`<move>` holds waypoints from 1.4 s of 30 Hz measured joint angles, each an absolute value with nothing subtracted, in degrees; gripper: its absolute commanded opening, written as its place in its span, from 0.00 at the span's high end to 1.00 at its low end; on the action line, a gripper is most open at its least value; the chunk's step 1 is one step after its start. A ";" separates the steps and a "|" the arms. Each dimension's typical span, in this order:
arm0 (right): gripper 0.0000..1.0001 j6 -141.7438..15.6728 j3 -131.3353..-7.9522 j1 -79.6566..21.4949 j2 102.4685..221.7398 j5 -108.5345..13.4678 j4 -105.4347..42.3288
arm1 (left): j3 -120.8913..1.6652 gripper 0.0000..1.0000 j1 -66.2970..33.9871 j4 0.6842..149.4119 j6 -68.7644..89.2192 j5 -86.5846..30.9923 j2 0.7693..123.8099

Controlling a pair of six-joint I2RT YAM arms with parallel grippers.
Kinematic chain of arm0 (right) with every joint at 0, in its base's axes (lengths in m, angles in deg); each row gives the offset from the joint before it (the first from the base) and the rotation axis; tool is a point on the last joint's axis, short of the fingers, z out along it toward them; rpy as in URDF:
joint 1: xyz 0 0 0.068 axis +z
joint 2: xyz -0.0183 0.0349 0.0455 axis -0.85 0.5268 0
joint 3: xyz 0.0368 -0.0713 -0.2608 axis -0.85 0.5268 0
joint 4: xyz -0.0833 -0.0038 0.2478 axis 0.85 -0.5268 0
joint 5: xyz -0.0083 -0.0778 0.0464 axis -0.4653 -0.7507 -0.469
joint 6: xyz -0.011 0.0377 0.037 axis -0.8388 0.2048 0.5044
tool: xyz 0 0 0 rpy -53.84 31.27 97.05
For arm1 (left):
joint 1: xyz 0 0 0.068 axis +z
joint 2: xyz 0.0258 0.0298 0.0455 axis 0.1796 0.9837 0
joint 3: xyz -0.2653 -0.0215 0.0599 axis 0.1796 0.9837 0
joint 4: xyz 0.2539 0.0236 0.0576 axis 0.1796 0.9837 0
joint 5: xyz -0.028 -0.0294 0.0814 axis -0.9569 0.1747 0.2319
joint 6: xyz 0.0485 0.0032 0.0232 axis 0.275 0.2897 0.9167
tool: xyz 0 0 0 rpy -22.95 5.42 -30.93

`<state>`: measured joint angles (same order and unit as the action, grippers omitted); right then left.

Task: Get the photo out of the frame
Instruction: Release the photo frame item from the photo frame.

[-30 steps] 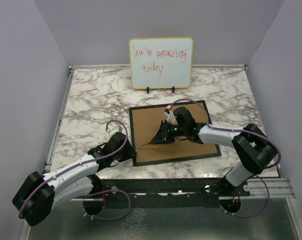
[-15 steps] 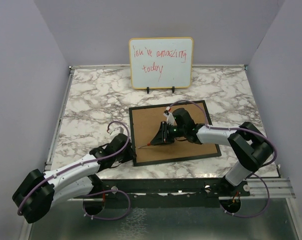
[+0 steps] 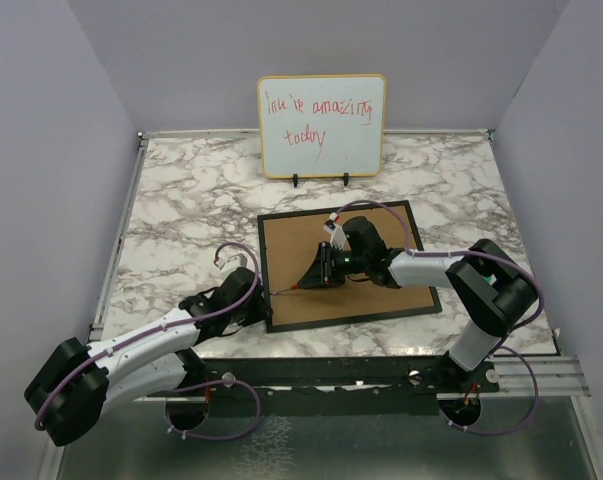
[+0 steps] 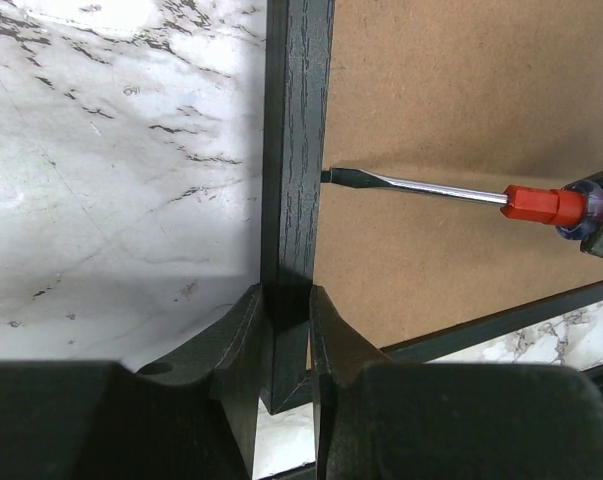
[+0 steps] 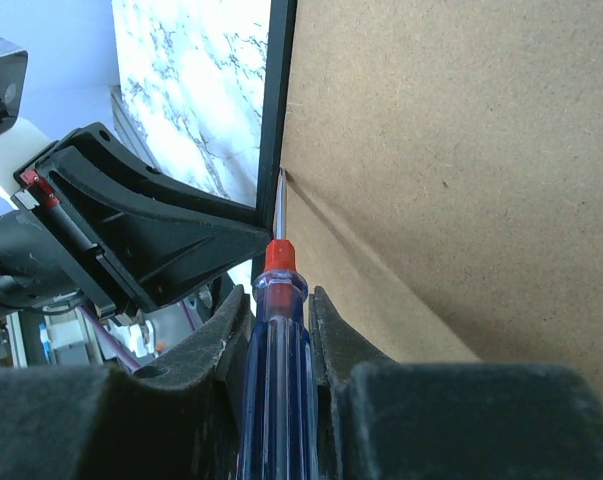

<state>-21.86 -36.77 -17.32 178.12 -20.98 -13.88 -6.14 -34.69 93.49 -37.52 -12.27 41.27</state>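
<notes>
Screwdriver tip meets frame edge just ahead of rail-pinching left claw, open marble beside; handle-gripping right claw has edged nearer.

The frame lies face down, its back panel hiding the photo.

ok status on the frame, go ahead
Left gripper shut on frame edge. Right gripper shut on screwdriver, tip at seam of back panel. Photo not visible.
</notes>
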 measured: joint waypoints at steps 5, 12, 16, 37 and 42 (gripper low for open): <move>1.00 -21.86 -36.36 -17.32 178.47 -20.52 -12.81 | -6.14 0.82 -34.78 93.49 -37.52 -12.18 41.25; 0.99 -21.86 -36.36 -17.46 179.28 -19.45 -11.69 | -6.14 0.86 -34.78 93.56 -37.46 -12.14 41.25; 1.00 -21.84 -36.36 -17.46 179.59 -19.21 -11.25 | -6.14 0.91 -34.80 93.80 -37.39 -12.01 41.25; 0.99 -20.38 -35.99 -17.83 181.34 -17.33 -8.17 | -5.62 1.00 -34.80 93.91 -35.93 -11.79 40.38; 0.99 -20.46 -36.03 -17.83 181.34 -17.29 -8.15 | -5.18 1.00 -34.91 93.45 -35.71 -11.79 39.94</move>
